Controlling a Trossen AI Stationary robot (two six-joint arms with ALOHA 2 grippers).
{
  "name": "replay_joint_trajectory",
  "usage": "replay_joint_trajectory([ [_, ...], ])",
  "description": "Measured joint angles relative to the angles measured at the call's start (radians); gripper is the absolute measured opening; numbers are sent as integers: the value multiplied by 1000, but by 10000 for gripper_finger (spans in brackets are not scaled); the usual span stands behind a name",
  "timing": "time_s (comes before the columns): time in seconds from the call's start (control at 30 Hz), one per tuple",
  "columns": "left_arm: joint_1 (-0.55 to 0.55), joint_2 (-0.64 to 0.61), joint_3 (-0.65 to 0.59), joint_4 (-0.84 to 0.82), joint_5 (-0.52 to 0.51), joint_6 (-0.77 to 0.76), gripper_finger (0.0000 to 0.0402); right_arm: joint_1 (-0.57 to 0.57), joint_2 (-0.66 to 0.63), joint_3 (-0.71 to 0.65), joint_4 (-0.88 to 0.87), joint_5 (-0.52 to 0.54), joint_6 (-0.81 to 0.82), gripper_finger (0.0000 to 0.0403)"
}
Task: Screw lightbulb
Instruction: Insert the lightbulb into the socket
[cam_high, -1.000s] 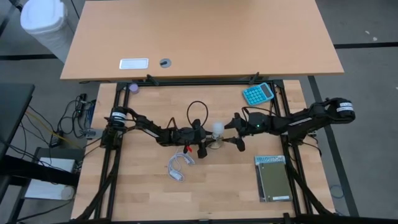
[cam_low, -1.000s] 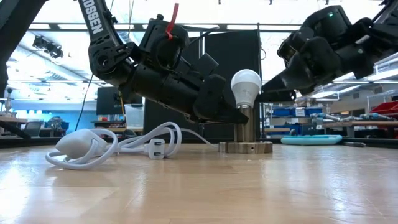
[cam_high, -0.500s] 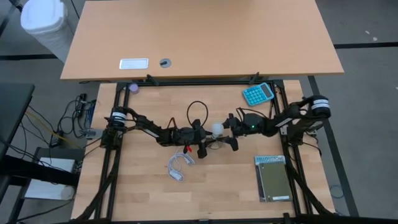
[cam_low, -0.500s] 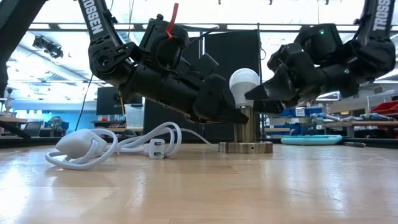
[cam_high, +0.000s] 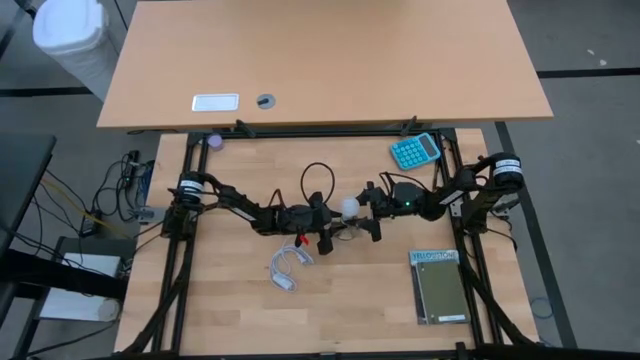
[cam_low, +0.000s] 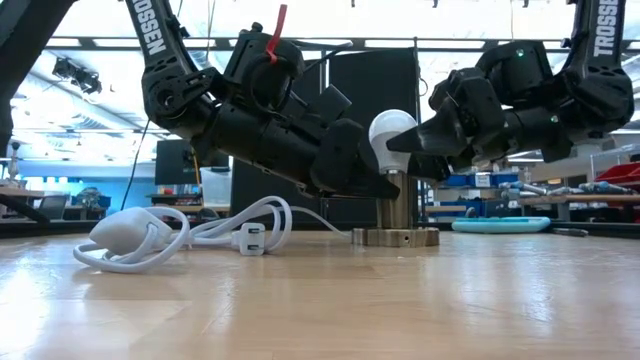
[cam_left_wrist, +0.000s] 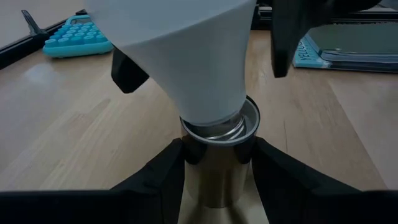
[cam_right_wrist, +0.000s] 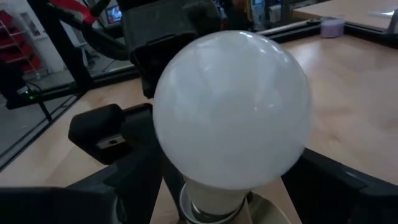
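Lightbulb (cam_low: 392, 130) sits tilted in the metal socket (cam_low: 394, 212), mid-counter. Left end effector (cam_left_wrist: 214, 165) pinches the socket barrel; right end effector (cam_low: 415, 152) sits spread around the glass. Close gently, bring the bulb vertical, twist without cross-threading.

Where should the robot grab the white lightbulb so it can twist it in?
Probably around the round white top of the lightbulb, coming in level from the side, as the right tool is placed now. The bulb sits tilted in the metal socket, so its widest part is free to pinch and turn. The left tool is shut on the socket lower down, which takes up that spot.
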Motion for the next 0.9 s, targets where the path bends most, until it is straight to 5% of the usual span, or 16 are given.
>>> replay_joint_trajectory([
  [0.37, 0, 0, 0, 1, 0, 0, 174, 0, 0, 0, 2, 4, -4, 205],
  [0.9, 0, 0, 0, -1, -45, -37, 174, 34, -1, 1, -35, 58, -25, 198],
])
